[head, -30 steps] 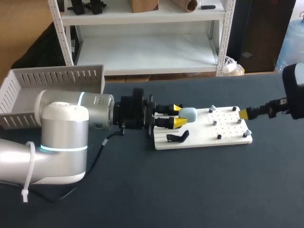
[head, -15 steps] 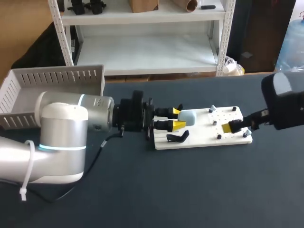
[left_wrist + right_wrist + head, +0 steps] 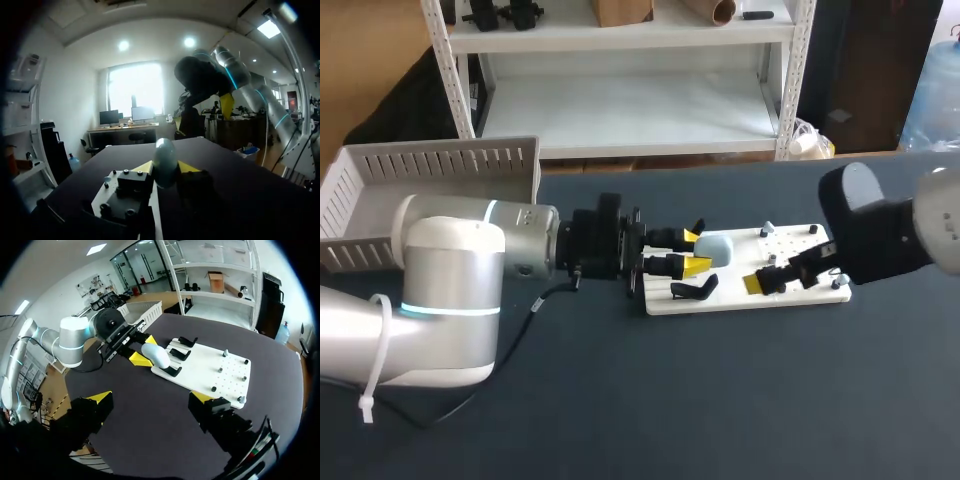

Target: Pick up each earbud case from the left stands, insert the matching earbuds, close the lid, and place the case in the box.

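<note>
My left gripper (image 3: 692, 251) is shut on a pale blue earbud case (image 3: 717, 244), held just above the left end of a white board (image 3: 740, 298). In the left wrist view the case (image 3: 164, 161) sits between both yellow tips. My right gripper (image 3: 770, 277) hangs over the middle of the board, right of the case. The right wrist view shows its fingers (image 3: 100, 396) spread wide open with nothing between them. Beyond them lie the case (image 3: 156, 355), the left gripper (image 3: 144, 350) and the board (image 3: 200, 367). Small grey pieces (image 3: 767, 230) stand on the board's right half.
Black stands (image 3: 693, 290) sit at the board's left end, next to the held case. A grey slatted box (image 3: 430, 165) stands at the table's back left, behind my left arm. A cable (image 3: 535, 315) trails from the left wrist across the dark tabletop.
My right arm has swung in from the right edge to over the board, towards the case. My left arm and the case have stayed put.
</note>
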